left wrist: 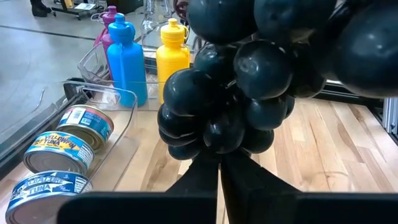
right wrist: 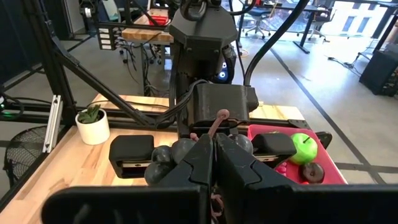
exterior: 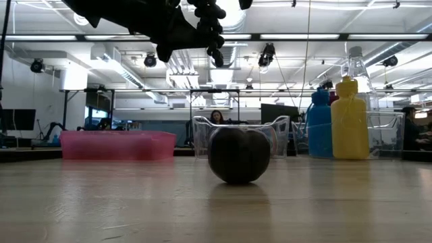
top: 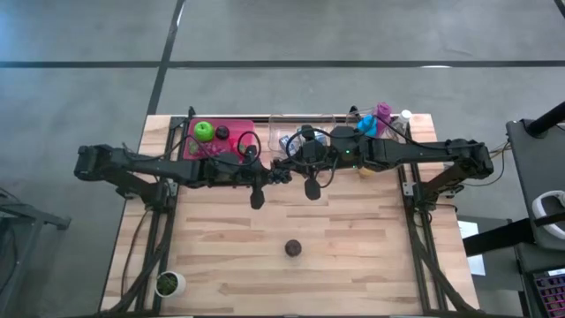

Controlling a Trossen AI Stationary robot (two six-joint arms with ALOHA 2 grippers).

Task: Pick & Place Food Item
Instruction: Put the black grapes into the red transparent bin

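1. One dark round fruit (exterior: pixel 238 155) sits alone on the near part of the bench (top: pixel 353 256), untouched.
2. Over mid-bench the left end effector (left wrist: pixel 219 165), fingers together, appears to pinch the dark grape bunch (left wrist: pixel 230 93) at its edge and holds it aloft. The bunch looks light, lumpy and soft and likely to swing, so the firm stem is the better hold.
3. Facing it, the right end effector (right wrist: pixel 214 146) is closed and seems to grip the stem.
4. Along the far edge stand the pink tray (top: pixel 231 146) with a green apple (top: pixel 204 131), a clear bin (exterior: pixel 202 131) and bottles (exterior: pixel 347 121).
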